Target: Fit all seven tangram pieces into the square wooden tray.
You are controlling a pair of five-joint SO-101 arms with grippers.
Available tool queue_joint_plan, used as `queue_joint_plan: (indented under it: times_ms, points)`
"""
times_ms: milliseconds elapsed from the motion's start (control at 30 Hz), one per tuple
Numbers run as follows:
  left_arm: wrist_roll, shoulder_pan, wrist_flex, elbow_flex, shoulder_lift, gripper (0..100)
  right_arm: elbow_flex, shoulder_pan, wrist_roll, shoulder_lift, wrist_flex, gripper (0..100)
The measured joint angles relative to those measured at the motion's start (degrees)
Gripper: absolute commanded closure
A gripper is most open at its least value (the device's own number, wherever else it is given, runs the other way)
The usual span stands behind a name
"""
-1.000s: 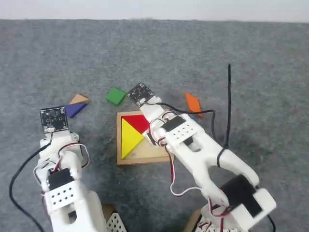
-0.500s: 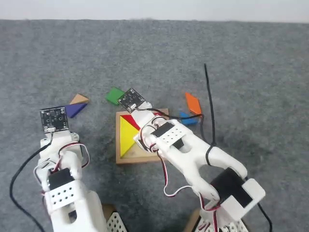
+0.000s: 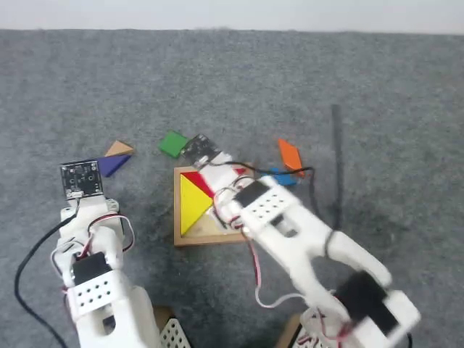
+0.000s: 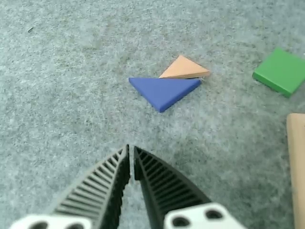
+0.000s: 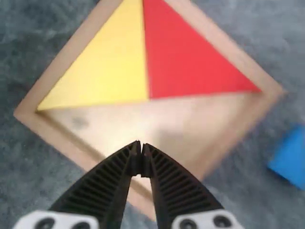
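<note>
High view: two pieces sit in the tray, the yellow triangle and the red triangle. Five wait outside: green square, tan triangle and dark blue triangle on the left, orange piece and light blue piece on the right. The right claw, over the tray, and the left claw are both pinched together, holding nothing.

Grey carpet-like tabletop spanning the view, pale wall strip along its far edge
</note>
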Motion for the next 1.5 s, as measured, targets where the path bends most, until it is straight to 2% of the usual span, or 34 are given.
queue_joint_plan:
  times_ms: [133,267,367,533,767,967,1100,1400,1500]
  points:
    - [0.0,0.0,3.2,-3.4,0.0,90,2.4,3.9,0.0,-6.9,1.0,99.0]
    - [3.3,0.0,11.3,-13.8,0.3,89,6.6,4.3,0.0,-9.5,-1.0,99.0]
    - [4.2,0.0,15.7,-22.2,5.5,85,6.8,4.4,0.0,-9.8,-1.0,99.0]
    - [4.3,0.0,19.6,-33.8,21.7,84,6.8,4.4,0.0,-9.8,-1.1,99.0]
    - [5.4,0.0,20.1,-44.9,44.0,84,6.8,4.3,0.0,-9.8,-1.1,99.0]
    - [17.6,0.0,20.5,-53.8,59.0,78,6.8,4.3,0.0,-9.8,-1.1,99.0]
    - [25.7,0.3,24.2,-61.9,69.5,77,6.8,4.3,0.0,-9.8,-1.1,99.0]
    - [27.0,2.2,33.1,-81.4,92.6,77,7.5,4.3,0.0,-9.8,-1.1,99.0]
    - [28.1,2.2,35.8,-85.6,95.6,77,7.5,4.3,0.0,-9.8,-1.1,99.0]
